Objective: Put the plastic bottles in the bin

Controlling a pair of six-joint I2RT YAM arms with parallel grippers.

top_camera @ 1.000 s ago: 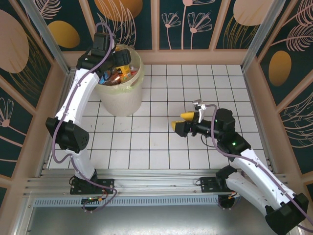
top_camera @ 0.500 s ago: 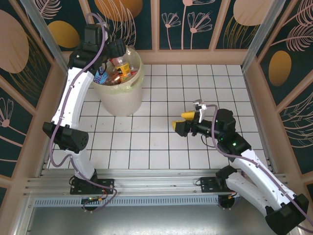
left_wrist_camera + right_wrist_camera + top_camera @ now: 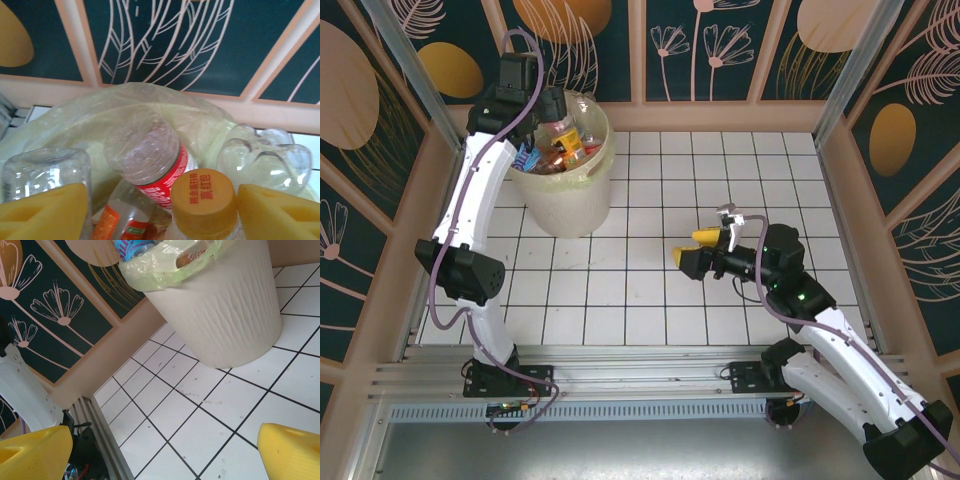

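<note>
Plastic bottles (image 3: 560, 140) piled in bin (image 3: 570, 205), far-left; left gripper (image 3: 162, 202) above its mouth w/ jaws apart either side of orange cap (image 3: 202, 200), not pinching, prob. so drops land inside; right gripper (image 3: 692, 248) wide, empty, mid-table.

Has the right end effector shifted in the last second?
No. The right end effector sits over the same floor tiles, right of the bin, as before.

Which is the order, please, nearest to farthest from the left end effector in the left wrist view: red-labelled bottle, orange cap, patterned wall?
1. Orange cap, bottom centre.
2. Red-labelled bottle, centre, just beyond.
3. Patterned wall, top, farthest back.
</note>
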